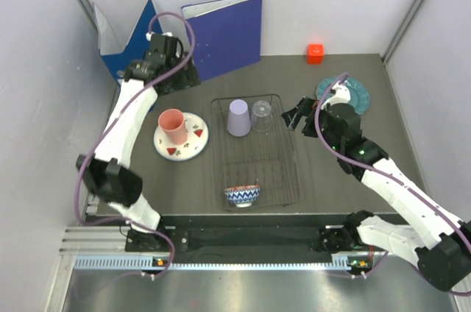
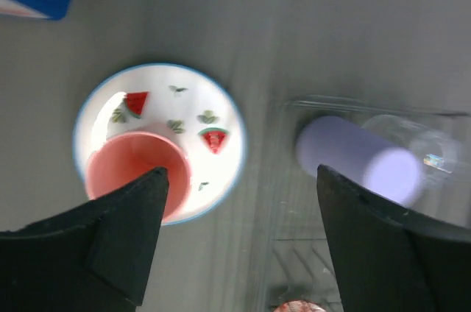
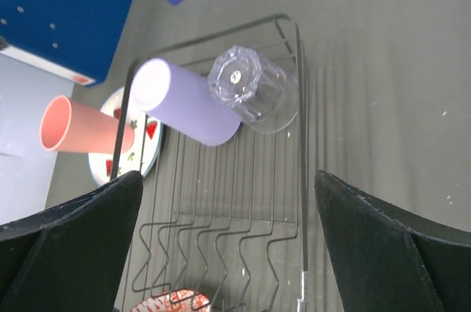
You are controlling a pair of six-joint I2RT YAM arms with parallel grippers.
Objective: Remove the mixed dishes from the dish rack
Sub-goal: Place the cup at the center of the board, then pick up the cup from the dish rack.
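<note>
The black wire dish rack [image 1: 288, 151] lies mid-table. At its far end a lavender cup [image 1: 238, 117] and a clear glass tumbler [image 1: 261, 115] stand upside down. The patterned bowl [image 1: 242, 195] sits at its near end. Left of the rack, the pink cup [image 1: 173, 126] stands on the white plate with red wedges [image 1: 193, 138]. The teal plate [image 1: 358, 94] lies at the right, partly hidden by my right arm. My left gripper [image 2: 241, 179] is open and empty, high above the gap between white plate [image 2: 224, 157] and rack. My right gripper [image 3: 228, 179] is open and empty above the rack's right side [image 3: 302, 179].
Two blue binders [image 1: 221, 32] stand at the back left. A small red cube [image 1: 315, 53] sits at the back right. Grey walls close in the table on three sides.
</note>
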